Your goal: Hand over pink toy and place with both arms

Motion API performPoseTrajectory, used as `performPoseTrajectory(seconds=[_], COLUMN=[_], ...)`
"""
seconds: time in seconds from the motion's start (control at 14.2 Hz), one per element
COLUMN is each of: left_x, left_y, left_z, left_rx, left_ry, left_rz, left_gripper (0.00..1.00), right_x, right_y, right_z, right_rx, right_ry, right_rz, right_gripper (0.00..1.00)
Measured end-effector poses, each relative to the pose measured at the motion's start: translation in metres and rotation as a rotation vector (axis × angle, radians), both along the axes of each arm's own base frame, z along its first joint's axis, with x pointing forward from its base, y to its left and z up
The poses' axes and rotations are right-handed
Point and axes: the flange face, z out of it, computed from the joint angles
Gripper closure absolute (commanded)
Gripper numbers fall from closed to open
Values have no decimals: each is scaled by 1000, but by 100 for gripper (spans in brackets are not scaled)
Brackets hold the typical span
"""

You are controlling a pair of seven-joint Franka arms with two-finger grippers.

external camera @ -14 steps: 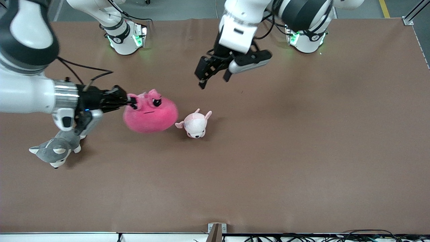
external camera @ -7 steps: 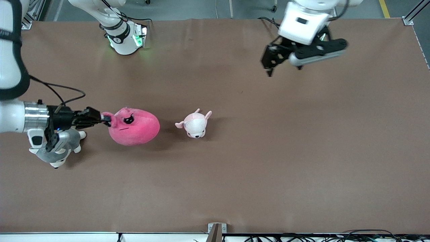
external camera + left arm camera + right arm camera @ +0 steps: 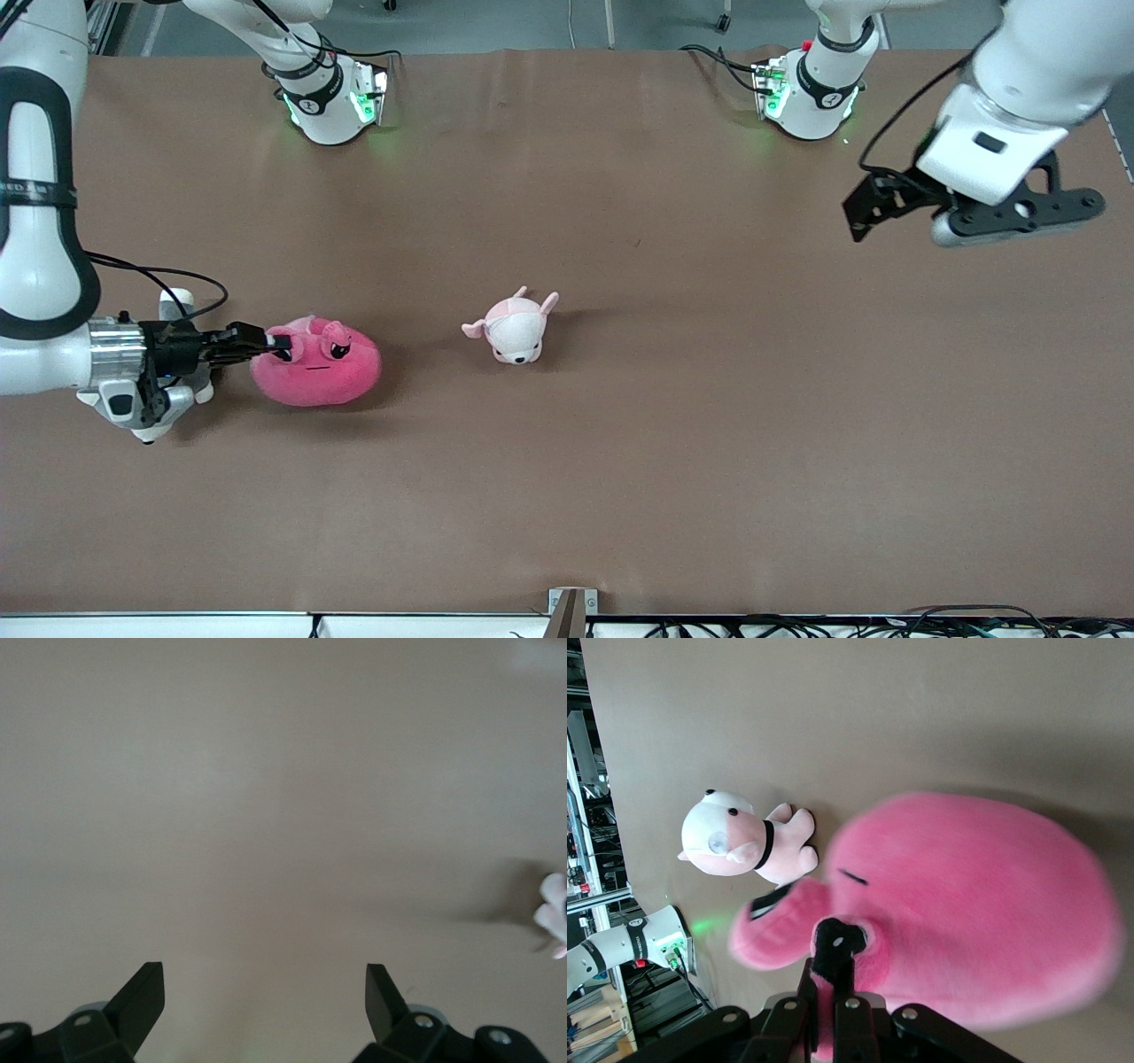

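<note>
right pincer [image 3: 282, 346] clamped on pink toy [image 3: 323, 377], left pincer [image 3: 864, 213] spread over table [image 3: 620, 443]

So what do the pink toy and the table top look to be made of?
The pink toy looks like soft plush: a fuzzy hot-pink nap, and it dents where the right gripper pinches it with shut jaws. The table seems covered by a matte brown sheet, maybe paper or felt: flat, no glare, faint creases.

The pink toy [image 3: 319, 377] is soft fuzzy plush; the table [image 3: 620, 461] has a matt brown cover; the arms are glossy white plastic.
</note>
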Motion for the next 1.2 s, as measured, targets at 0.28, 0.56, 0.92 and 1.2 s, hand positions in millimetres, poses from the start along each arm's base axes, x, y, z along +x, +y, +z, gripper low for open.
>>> performPoseTrajectory(seconds=[0.28, 0.56, 0.92, 1.2], left_x=[9, -1, -11, -6], left_y=[87, 120, 132, 134], left_z=[-14, -19, -7, -10], left_rx=[-60, -53, -69, -73], left_ry=[34, 8, -26, -38], left_rz=[-62, -64, -48, -47], left_gripper=[0, 0, 0, 0], right_x=[1, 1, 1, 1], right_y=[6, 2, 2, 2], right_z=[-9, -22, -38, -41], right_rx=[5, 5, 11, 10], right_ry=[13, 28, 43, 46], right_rz=[8, 4, 12, 13], right_gripper=[98, 98, 98, 98])
